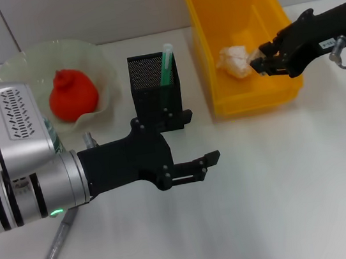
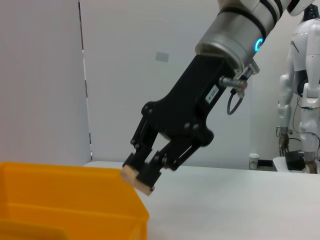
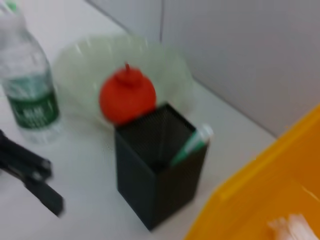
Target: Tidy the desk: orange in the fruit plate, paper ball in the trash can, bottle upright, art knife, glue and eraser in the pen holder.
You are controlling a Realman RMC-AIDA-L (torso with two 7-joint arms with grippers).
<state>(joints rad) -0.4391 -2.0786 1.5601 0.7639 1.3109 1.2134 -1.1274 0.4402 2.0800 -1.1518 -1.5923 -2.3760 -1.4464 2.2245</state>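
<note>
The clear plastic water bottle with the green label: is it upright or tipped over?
Upright. The right wrist view shows the clear plastic water bottle standing on the white desk beside the pale-green scalloped fruit plate.

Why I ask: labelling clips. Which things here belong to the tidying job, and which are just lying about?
Job: orange, fruit plate, paper ball, trash can, pen holder, glue, bottle, eraser in right end effector; left end effector, open, over the desk.
Lying about: white humanoid, paper cup, both background.

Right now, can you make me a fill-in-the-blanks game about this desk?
1. The ___ sits in the fruit plate.
2. The paper ball lies in the yellow ___.
3. The right hand pinches the tan ___.
4. The bottle stands ___.
Missing words: orange; trash can; eraser; upright.
</note>
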